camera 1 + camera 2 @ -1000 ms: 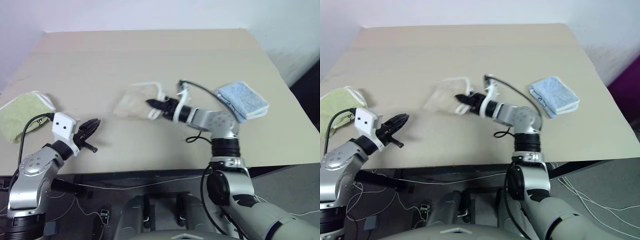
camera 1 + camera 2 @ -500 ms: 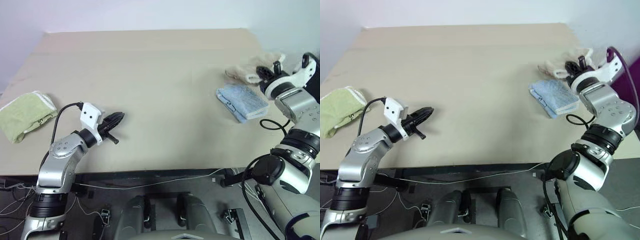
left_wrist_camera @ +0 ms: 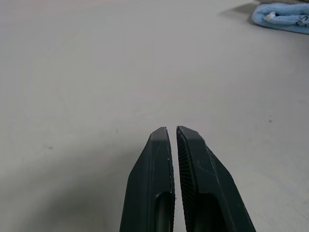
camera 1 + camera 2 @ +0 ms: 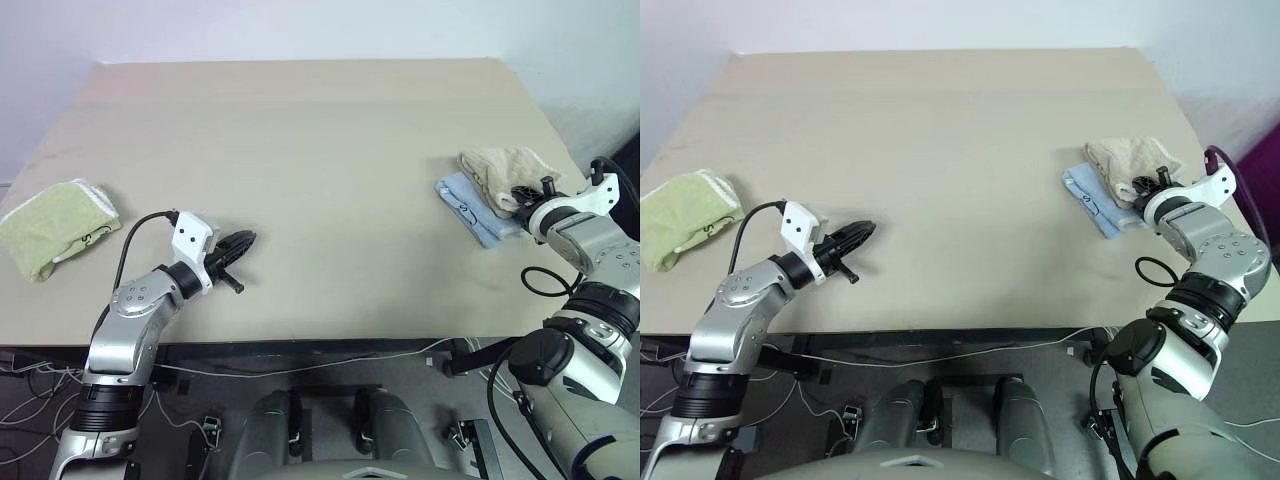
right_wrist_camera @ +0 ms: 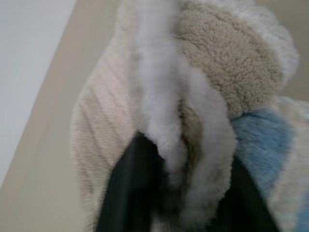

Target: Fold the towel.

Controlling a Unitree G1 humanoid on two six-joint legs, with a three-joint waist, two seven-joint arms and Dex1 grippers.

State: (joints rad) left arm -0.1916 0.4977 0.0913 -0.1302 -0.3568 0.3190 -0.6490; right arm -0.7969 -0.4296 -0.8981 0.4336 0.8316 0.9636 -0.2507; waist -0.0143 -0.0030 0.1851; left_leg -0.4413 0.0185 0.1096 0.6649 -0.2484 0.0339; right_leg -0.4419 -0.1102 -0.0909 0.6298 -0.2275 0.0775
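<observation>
towel (image 4: 505,167) carried right onto blue towel (image 4: 472,205) | right end effector (image 4: 1137,189) tips buried, grip unclear | left end effector (image 4: 243,240) closed empty

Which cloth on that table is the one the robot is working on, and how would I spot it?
Look at the right edge of the table, beside the right gripper. There the beige towel lies bunched on a light blue towel. It is the tan, fluffy one; the green towel lies far left.
</observation>
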